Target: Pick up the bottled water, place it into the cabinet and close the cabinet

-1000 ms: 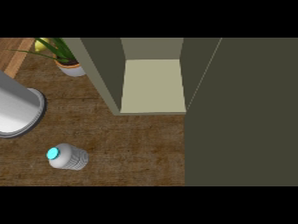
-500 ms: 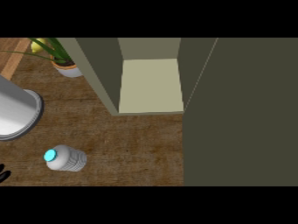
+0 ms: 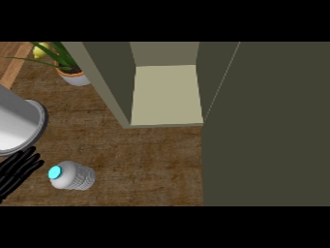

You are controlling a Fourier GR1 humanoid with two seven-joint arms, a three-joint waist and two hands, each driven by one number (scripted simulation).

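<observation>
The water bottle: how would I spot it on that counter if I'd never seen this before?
Start at the open cabinet at the top, then drop down-left across the brown wooden counter. The bottled water stands there, seen from above, beside a black hand. Its bright turquoise cap sets it apart from the big grey cylinder above it.

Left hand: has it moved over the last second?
Yes. The left hand has come in from the lower left edge and moved right and up, toward the bottled water, which stands in its place on the counter. Fingers straight, not yet touching.
</observation>
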